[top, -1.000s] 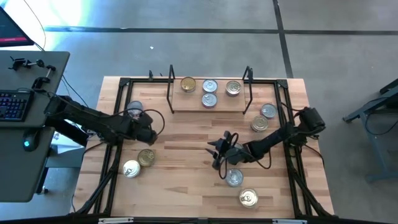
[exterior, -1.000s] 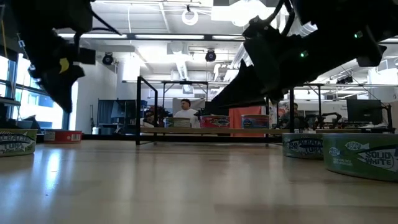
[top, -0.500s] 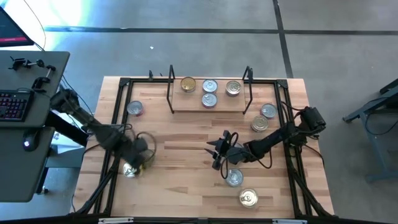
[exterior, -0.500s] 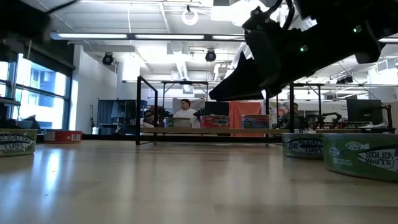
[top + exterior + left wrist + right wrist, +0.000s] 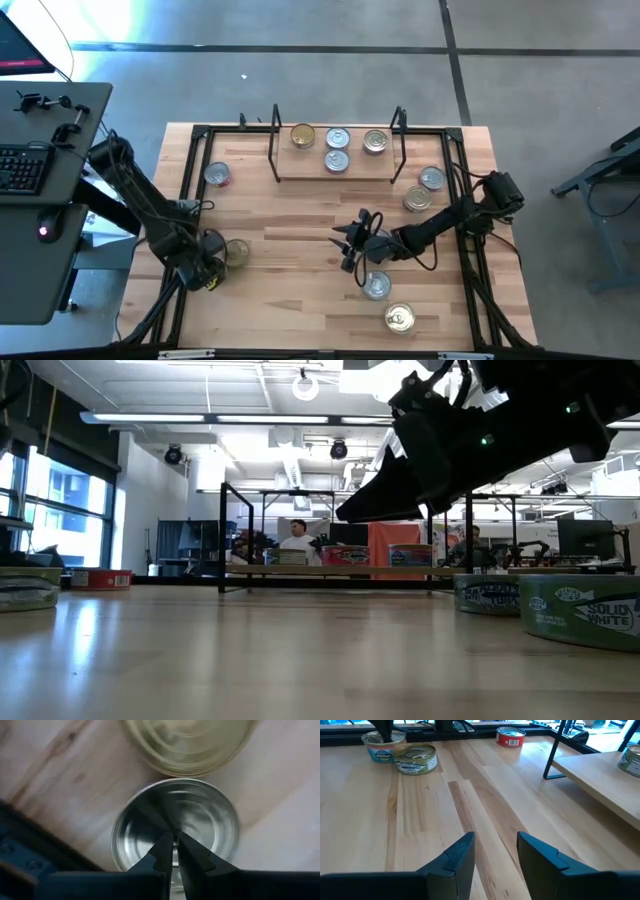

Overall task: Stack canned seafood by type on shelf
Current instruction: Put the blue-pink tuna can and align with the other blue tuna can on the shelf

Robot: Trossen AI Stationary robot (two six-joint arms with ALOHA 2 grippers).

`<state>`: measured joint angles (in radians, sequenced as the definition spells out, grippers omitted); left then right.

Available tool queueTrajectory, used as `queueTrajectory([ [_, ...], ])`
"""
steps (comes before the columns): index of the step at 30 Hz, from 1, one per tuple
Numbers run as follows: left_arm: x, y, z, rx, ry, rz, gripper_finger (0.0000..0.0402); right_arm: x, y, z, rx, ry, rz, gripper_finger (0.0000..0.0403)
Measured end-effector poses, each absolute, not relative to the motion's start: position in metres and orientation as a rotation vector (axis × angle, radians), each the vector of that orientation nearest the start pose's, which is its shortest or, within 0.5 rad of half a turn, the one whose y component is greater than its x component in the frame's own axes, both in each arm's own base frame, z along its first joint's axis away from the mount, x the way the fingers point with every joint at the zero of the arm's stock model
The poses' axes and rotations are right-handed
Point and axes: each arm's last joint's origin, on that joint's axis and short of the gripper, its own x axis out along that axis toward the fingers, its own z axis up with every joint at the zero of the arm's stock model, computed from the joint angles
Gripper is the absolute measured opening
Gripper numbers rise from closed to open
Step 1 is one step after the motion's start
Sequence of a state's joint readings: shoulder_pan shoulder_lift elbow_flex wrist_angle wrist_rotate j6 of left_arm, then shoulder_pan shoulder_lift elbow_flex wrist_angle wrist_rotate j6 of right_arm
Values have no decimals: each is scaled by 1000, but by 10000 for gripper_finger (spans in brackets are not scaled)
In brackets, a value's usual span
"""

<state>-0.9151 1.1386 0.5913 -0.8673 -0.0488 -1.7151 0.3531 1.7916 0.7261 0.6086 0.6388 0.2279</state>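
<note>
Grey concrete floor [image 5: 300,70] w/ dark seam lines fills top of high view. Light wood plank desk [image 5: 290,230] at centre, edged by a black frame [image 5: 190,180]. Upper left: grey side table [image 5: 30,240] w/ keyboard [image 5: 20,168] & clamps. Right edge: dark stand legs [image 5: 600,170]. Low view: open white-ceilinged workshop, ceiling light strip [image 5: 230,418] upper centre, round lamp [image 5: 306,384] at top, big windows [image 5: 60,510] at left, a person [image 5: 296,538] seated far back, monitor [image 5: 580,538] at right.

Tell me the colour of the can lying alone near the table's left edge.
Red label, silver lid; right wrist view.
</note>
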Motion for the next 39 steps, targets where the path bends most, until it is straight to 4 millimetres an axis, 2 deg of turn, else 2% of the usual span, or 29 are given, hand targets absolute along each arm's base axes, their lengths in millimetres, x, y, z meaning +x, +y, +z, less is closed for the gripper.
queueTrajectory([
  [4, 103, -122, 165, -660, 1368, 505, 3, 316, 98, 136, 1, 368, -324, 137],
  [7, 107, -114, 163, -554, 1241, 530, 1, 317, 99, 138, 25, 340, -323, 137],
  [13, 118, -99, 163, -413, 1094, 591, 0, 315, 111, 160, 14, 221, -263, 137],
  [17, 125, -88, 163, -366, 1101, 624, 0, 301, 125, 188, -19, 175, -200, 137],
  [21, 128, -74, 163, -318, 1058, 735, 0, 280, 138, 214, -37, 159, -136, 137],
  [25, 133, -61, 164, -283, 1031, 810, 0, 259, 147, 232, -57, 168, -123, 137],
  [30, 138, -49, 164, -284, 1088, 832, 0, 228, 138, 256, 30, 132, -408, 137],
  [33, 142, -41, 164, -264, 1104, 841, 0, 214, 129, 260, 67, 150, -482, 137],
  [36, 147, -33, 163, -242, 1083, 852, 0, 212, 119, 259, 108, 173, -520, 137],
  [39, 151, -24, 153, -213, 1068, 817, 0, 215, 112, 251, 130, 226, -525, 137],
])
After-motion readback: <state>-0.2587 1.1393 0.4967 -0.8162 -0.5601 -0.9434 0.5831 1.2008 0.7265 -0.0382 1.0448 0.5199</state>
